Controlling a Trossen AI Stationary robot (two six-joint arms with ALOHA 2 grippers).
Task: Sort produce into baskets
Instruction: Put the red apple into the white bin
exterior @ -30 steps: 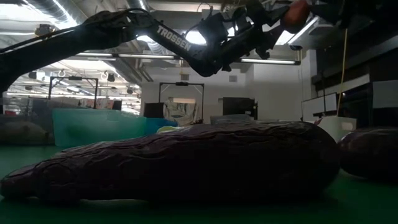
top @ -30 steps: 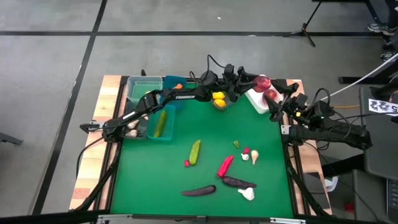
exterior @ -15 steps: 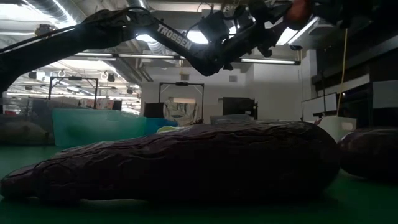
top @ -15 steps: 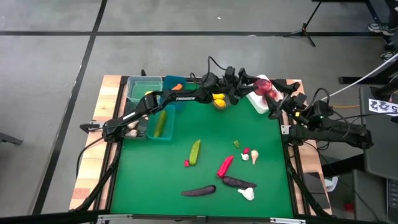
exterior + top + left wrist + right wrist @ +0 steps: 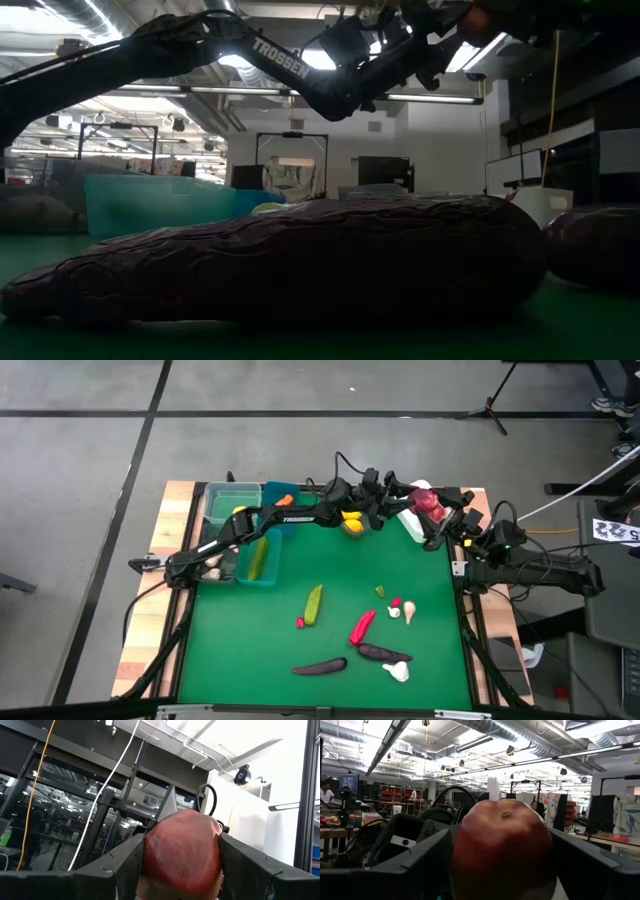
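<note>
Near the counter's [image 5: 250,660] back-left corner sit the clear green basket [image 5: 231,501] and the teal basket [image 5: 258,560], the latter holding a cucumber [image 5: 258,557]. Along the back edge, lemons [image 5: 351,520] lie beside the white basket [image 5: 412,522]. The left tool [image 5: 400,493] reaches over the back-right corner — its fingers [image 5: 125,865] clamp a red apple [image 5: 182,851]. The right tool [image 5: 437,510] meets it there, its fingers open around the same apple [image 5: 502,845]. Loose produce — another cucumber [image 5: 313,604], a pepper [image 5: 361,626], eggplants [image 5: 318,666], garlic [image 5: 397,671] — lies toward the front edge.
</note>
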